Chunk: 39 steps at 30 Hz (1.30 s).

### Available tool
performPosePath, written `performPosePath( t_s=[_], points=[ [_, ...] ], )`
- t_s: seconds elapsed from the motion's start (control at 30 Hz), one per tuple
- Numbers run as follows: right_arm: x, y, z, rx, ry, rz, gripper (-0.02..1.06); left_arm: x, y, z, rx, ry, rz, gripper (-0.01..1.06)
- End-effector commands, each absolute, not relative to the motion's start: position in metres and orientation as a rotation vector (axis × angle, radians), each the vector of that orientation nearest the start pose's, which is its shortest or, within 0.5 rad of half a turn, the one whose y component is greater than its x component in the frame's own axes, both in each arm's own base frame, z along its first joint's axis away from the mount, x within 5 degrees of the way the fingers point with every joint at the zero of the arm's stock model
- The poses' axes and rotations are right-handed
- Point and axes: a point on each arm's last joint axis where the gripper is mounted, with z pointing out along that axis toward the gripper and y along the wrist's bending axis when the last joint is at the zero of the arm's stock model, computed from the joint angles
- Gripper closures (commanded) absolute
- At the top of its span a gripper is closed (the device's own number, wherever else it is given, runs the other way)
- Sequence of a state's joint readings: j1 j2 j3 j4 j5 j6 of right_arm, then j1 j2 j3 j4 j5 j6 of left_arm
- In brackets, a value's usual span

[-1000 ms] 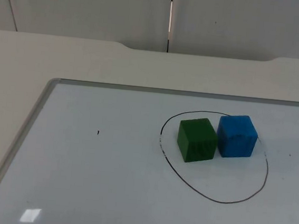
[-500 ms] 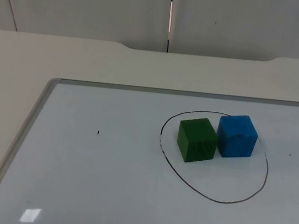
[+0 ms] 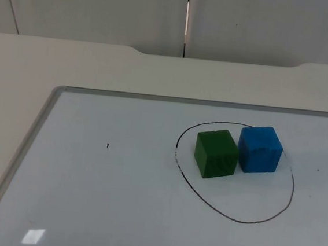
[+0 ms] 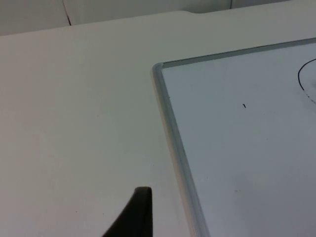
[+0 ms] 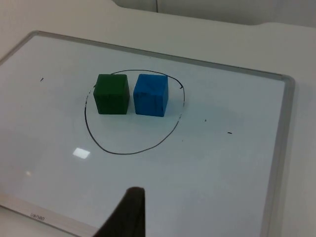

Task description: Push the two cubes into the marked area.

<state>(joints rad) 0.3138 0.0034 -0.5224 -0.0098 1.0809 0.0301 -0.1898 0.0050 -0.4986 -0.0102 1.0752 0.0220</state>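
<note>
Both cubes sit inside the drawn ring

Green cube [image 3: 215,153] and blue cube [image 3: 259,149] touch side by side, blue at 3 o'clock of green, within the ring [image 3: 231,218] on the whiteboard [image 3: 86,208]; left tool [image 4: 136,217] above the bare surface [image 4: 74,123], right tool [image 5: 129,215] above the whiteboard, grip state of either cannot be told

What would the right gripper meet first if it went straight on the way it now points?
Probably the bare whiteboard surface just short of the drawn black outline. Further along that line sit the green cube and blue cube, both inside the outline. Depth is uncertain.
</note>
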Motion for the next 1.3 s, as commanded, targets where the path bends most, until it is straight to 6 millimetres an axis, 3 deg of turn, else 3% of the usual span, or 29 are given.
performPosePath(
  t_s=[0.0,0.37,0.9,1.27],
  points=[
    [-0.0068,-0.0032,0.28,-0.289,2.033,0.2,-0.01,-0.0048,0.0003,0.2744,0.212,2.056,-0.112,0.0],
    [-0.0069,-0.003,0.28,-0.26,2.036,0.182,-0.01,-0.0048,0.0001,0.2744,0.212,2.056,-0.114,0.0],
    [-0.0074,-0.0015,0.28,-0.025,2.048,0.037,-0.01,-0.0048,0.0001,0.2744,0.212,2.056,-0.114,0.0],
    [-0.0074,-0.0016,0.28,-0.006,2.048,0.028,-0.01,-0.0048,0.0001,0.2744,0.212,2.056,-0.114,0.0]
  ],
)
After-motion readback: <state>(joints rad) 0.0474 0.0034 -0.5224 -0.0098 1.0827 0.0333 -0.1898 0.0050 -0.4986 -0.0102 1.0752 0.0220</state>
